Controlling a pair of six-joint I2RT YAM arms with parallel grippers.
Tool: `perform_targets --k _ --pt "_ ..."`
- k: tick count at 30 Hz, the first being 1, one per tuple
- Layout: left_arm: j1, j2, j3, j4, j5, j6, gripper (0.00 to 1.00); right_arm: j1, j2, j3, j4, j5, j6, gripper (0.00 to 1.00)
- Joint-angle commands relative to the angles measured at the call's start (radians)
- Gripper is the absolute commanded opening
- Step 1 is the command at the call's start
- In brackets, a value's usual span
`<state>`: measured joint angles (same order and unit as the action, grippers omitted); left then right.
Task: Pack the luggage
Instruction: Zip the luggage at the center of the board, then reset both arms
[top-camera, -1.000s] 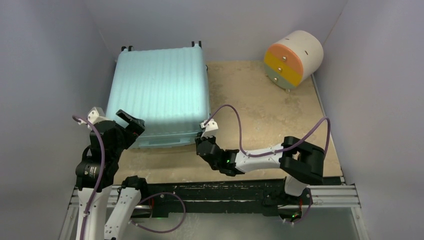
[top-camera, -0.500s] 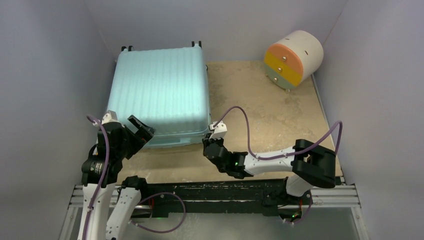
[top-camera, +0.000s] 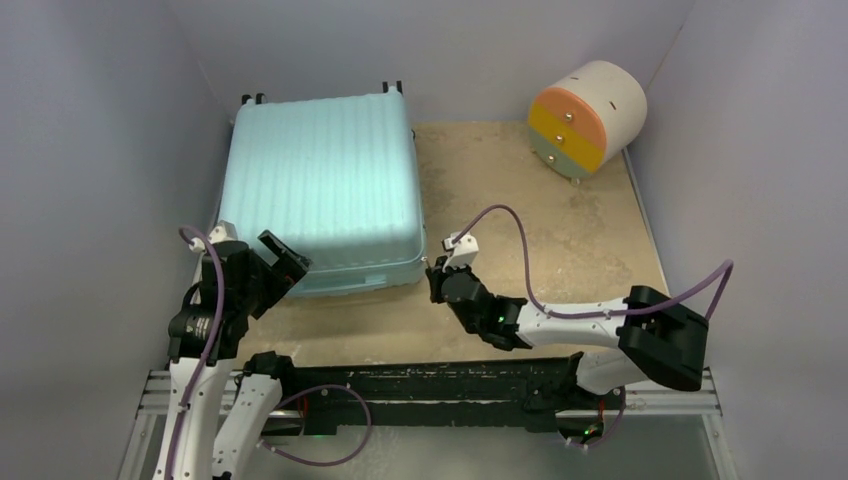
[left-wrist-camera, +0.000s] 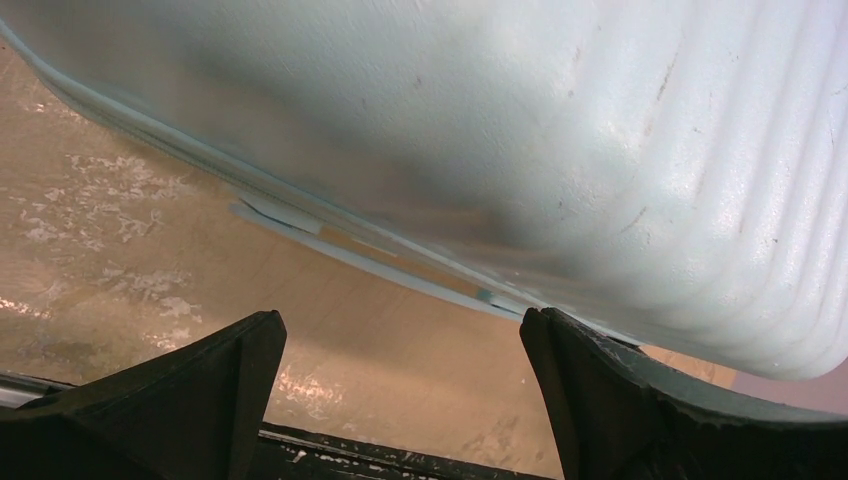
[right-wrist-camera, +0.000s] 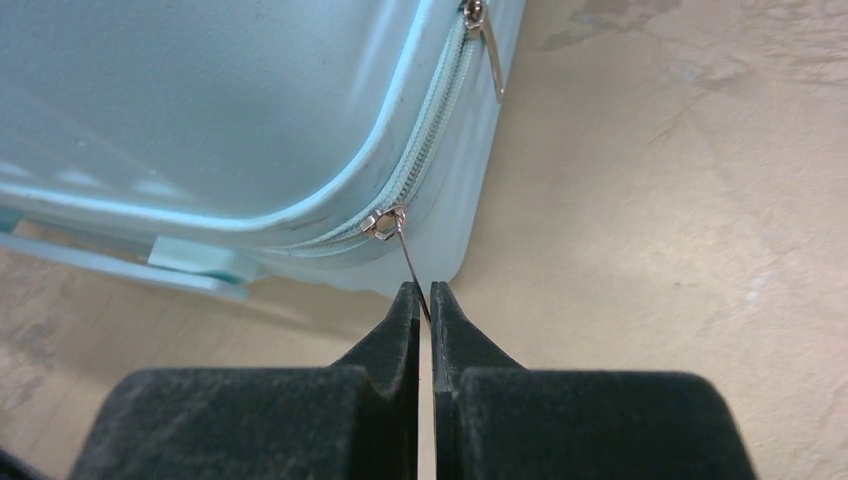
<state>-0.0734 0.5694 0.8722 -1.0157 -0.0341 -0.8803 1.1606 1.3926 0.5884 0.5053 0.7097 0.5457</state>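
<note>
Luggage (top-camera: 320, 190): shut, lying flat on counter (top-camera: 540, 220), far-left part. Ribbed shell up, wheels (top-camera: 393, 89) at far edge. Long axis approx. near–far.
Right jaws: together, clamped on thin metal zip pull (right-wrist-camera: 408, 268). Tips just off near-right corner of the shell, low to counter.
Slider (right-wrist-camera: 384, 223): sits right on the bend of that corner. Pull runs from it toward me into the jaws, looks taut.
Zip track (right-wrist-camera: 440, 130): from slider it runs away from me up the right side to a 2nd pull (right-wrist-camera: 487, 40). Other leg wraps left along near edge. Can't tell from wrist view which leg is zipped vs. open.
Left jaws: apart, nothing between. Hovering at near-left corner, shell just beyond the tips, no contact visible.
Key relation: luggage lies ahead & left of right jaws. Slider is at the corner, so my drag must follow the curve, not cut straight.
Nearer arm: right arm (top-camera: 570, 322) for the zip. Left is nearer for bracing near-left corner.
Step (judged): running the zip round near-right corner. Lid not raised, no contents in view, so can't say if opening or closing.
Risk (judged): pull is thin, held only at the tips. An off-axis tug could slip it out or drag the whole case.
</note>
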Motion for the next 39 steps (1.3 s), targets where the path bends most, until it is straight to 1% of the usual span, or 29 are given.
perform_targets --k 1,4,6,11,14,17,21,23,26,28,29,32,34,39 --pt "-0.002 -0.006 0.003 0.02 -0.013 0.005 1.0 -0.119 -0.025 -0.059 -0.049 0.041 -0.114 0.0" --pt "-0.002 -0.015 0.002 0.022 -0.008 0.013 1.0 -0.166 -0.014 -0.051 0.017 -0.024 -0.171 0.0" --pt "-0.002 -0.023 0.001 0.023 -0.008 0.02 1.0 -0.198 0.005 -0.029 0.023 -0.062 -0.192 0.0" --pt "-0.002 -0.027 -0.005 0.023 -0.038 0.039 1.0 -0.211 0.032 0.007 0.106 -0.108 -0.302 0.0" --pt "-0.002 -0.014 -0.007 0.029 -0.049 0.039 1.0 -0.213 0.016 -0.011 0.177 -0.135 -0.38 0.0" --pt "-0.002 0.009 -0.004 0.022 -0.062 0.034 1.0 -0.253 0.006 -0.023 0.23 -0.178 -0.491 0.0" --pt "-0.002 0.009 0.004 0.008 -0.066 0.036 1.0 -0.31 -0.046 -0.077 0.343 -0.314 -0.609 0.0" --pt "-0.002 -0.021 -0.003 0.031 -0.015 0.067 0.98 -0.311 -0.074 -0.078 0.338 -0.372 -0.622 0.0" --pt "-0.002 -0.051 -0.023 0.101 0.167 0.134 0.93 -0.312 -0.094 -0.073 0.345 -0.385 -0.62 0.0" --pt "-0.004 -0.04 -0.011 0.106 0.249 0.167 0.92 -0.312 -0.094 -0.065 0.332 -0.387 -0.617 0.0" --pt "-0.008 -0.037 -0.005 0.107 0.267 0.18 0.92 -0.312 -0.091 -0.063 0.328 -0.383 -0.616 0.0" --pt "-0.033 -0.035 0.001 0.125 0.301 0.193 0.93 -0.311 -0.083 -0.072 0.333 -0.381 -0.621 0.0" --pt "-0.034 -0.034 -0.007 0.141 0.31 0.188 0.93 -0.318 -0.063 -0.083 0.39 -0.347 -0.656 0.0" --pt "-0.034 -0.023 -0.011 0.14 0.242 0.169 0.94 -0.379 -0.029 -0.02 0.344 -0.384 -0.607 0.0"
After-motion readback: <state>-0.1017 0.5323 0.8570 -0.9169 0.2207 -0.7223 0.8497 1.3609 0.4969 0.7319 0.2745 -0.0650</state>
